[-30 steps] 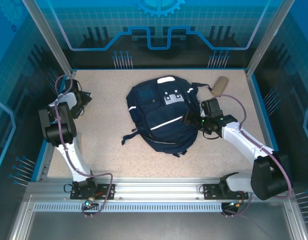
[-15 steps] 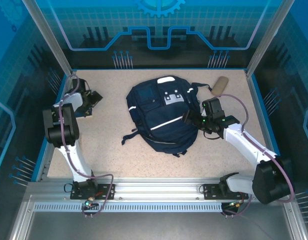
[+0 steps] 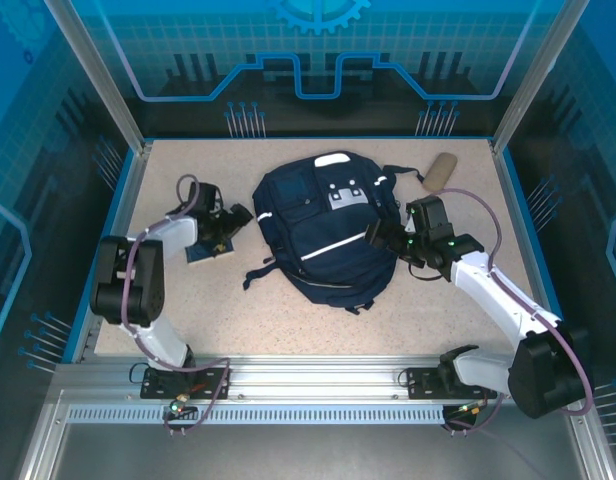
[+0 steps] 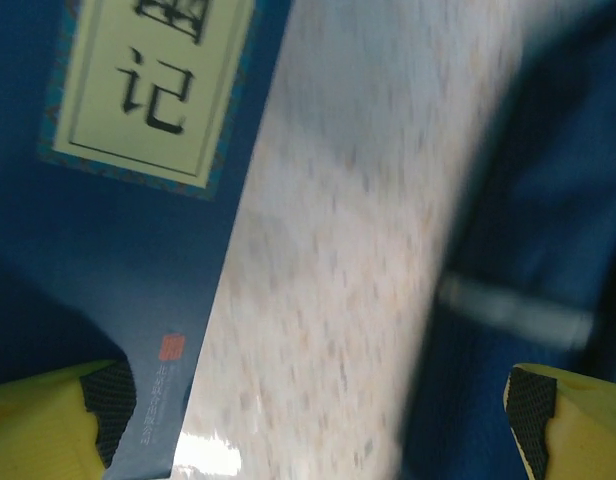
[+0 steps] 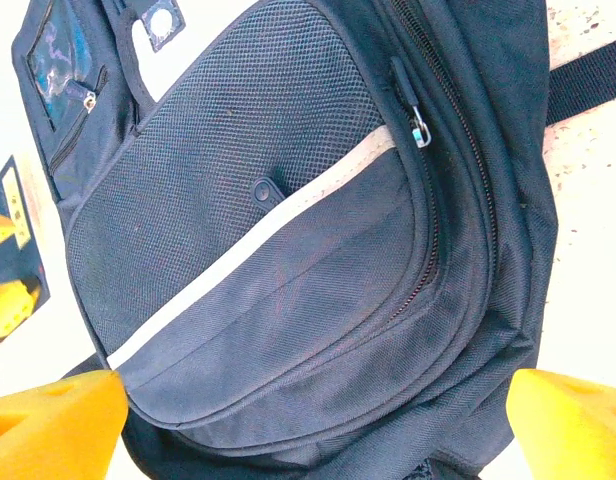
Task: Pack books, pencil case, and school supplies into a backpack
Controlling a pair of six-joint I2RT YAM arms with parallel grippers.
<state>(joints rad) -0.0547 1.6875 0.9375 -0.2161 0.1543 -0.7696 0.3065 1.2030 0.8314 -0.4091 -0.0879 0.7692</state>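
The navy backpack (image 3: 323,235) lies flat mid-table, its white stripe (image 5: 258,225) and front pockets facing up and the zippers shut. My left gripper (image 3: 236,217) hangs open just left of it, above a navy book (image 3: 206,250) with a pale title label (image 4: 148,90). One yellow finger (image 4: 48,425) is over the book, the other (image 4: 578,420) over the backpack's edge (image 4: 558,180). At the bag's right side my right gripper (image 3: 378,237) stands open with nothing in it, fingers (image 5: 53,420) spread wide above the lower front pocket. The tan pencil case (image 3: 440,170) rests at the back right.
Dark straps (image 3: 260,272) trail off the backpack toward the front left. Blue enclosure walls (image 3: 128,200) ring the speckled table (image 3: 238,310). The metal rail (image 3: 318,385) with both arm bases runs along the near edge.
My left arm has swung from the far left wall rightward to the backpack's left side, and the book now lies below it. The right gripper has crept slightly up along the bag.
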